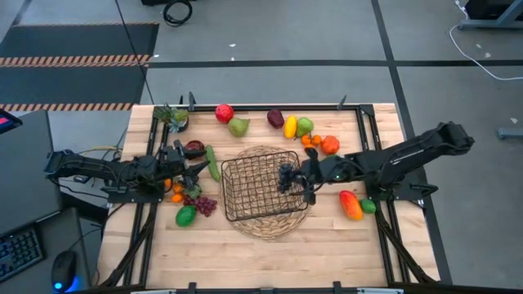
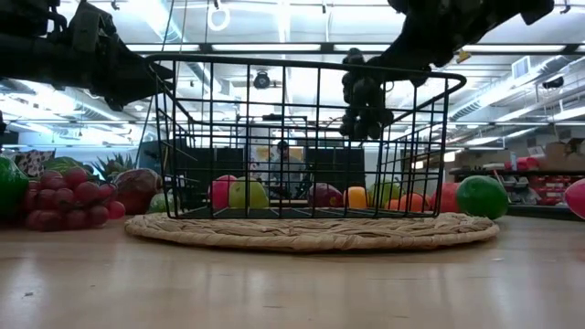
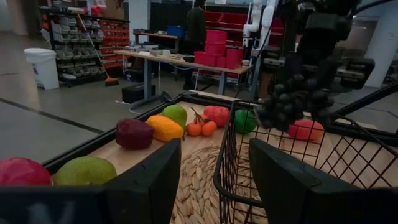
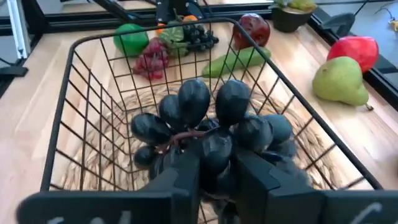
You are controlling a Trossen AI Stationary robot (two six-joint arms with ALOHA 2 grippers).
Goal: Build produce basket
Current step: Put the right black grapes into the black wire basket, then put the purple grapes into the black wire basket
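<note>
The black wire basket (image 1: pixel 260 186) stands on a round woven mat (image 1: pixel 270 222) at the table's middle. My right gripper (image 4: pixel 217 177) reaches in from the table's right and is shut on a bunch of dark grapes (image 4: pixel 214 134). The bunch hangs at rim height just inside the basket's right wall (image 2: pixel 364 100). My left gripper (image 3: pixel 211 180) waits level at the basket's left side, open, with nothing between its fingers. Other produce lies around the basket on the table: a cucumber (image 1: pixel 212 163), red grapes (image 1: pixel 203 204) and a mango (image 1: pixel 350 204). My right gripper pinches the dark grapes between its two fingers, at the end of the bunch nearest the wrist (image 4: pixel 214 163). The fingers slant down from the table's right. The bunch sticks out ahead of the fingers, lifted clear above the basket's floor.
Along the far edge lie a red apple (image 1: pixel 224 113), a pear (image 1: pixel 238 126), a plum (image 1: pixel 275 118), a lemon (image 1: pixel 290 126) and oranges (image 1: pixel 315 140), with a potted plant (image 1: pixel 174 117) at the far left. A green fruit (image 1: pixel 185 216) lies near left. Bare wood shows in front.
</note>
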